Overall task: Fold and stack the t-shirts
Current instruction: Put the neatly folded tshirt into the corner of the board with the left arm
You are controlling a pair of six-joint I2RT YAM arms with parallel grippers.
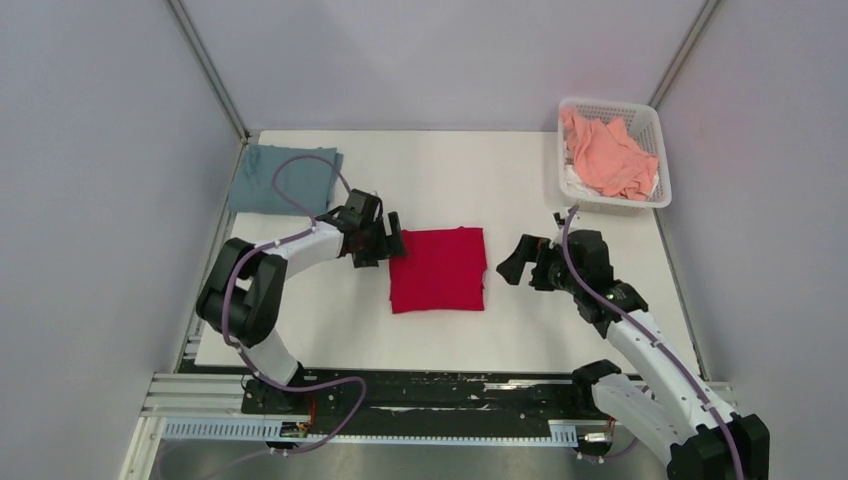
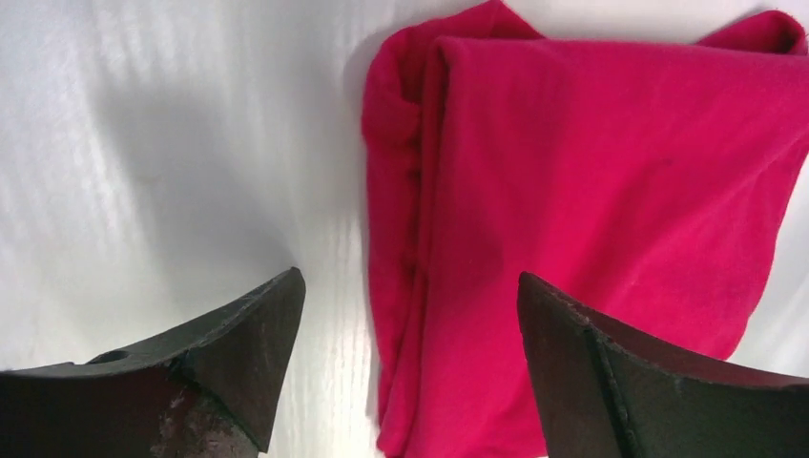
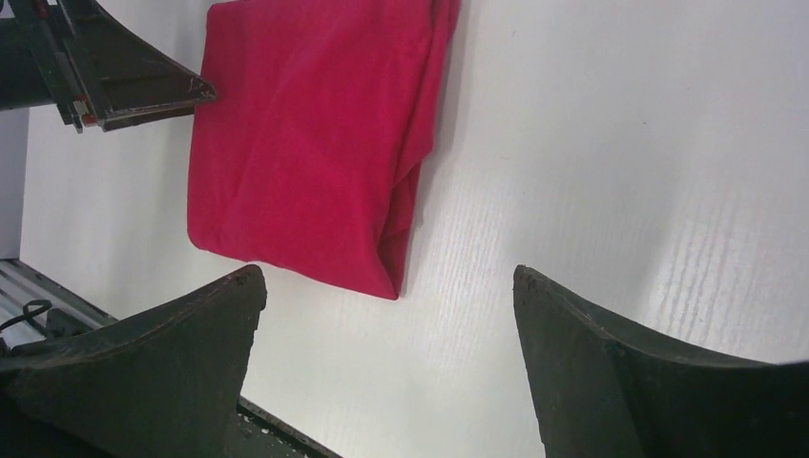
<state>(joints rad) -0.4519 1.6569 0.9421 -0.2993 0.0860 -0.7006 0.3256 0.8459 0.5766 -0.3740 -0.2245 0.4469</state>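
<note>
A crimson red t-shirt [image 1: 438,268] lies folded into a rectangle at the table's middle; it also shows in the left wrist view [image 2: 572,210] and the right wrist view [image 3: 315,143]. A blue-grey t-shirt [image 1: 283,178] lies folded at the far left. A salmon pink t-shirt [image 1: 607,155] sits crumpled in the white basket [image 1: 659,196]. My left gripper [image 1: 392,244] is open and empty at the red shirt's left edge, its jaws either side of that edge. My right gripper [image 1: 510,266] is open and empty just right of the red shirt, over bare table.
The white mesh basket stands at the table's far right corner. Grey walls close in the table on the left, back and right. A black rail [image 1: 430,390] runs along the near edge by the arm bases.
</note>
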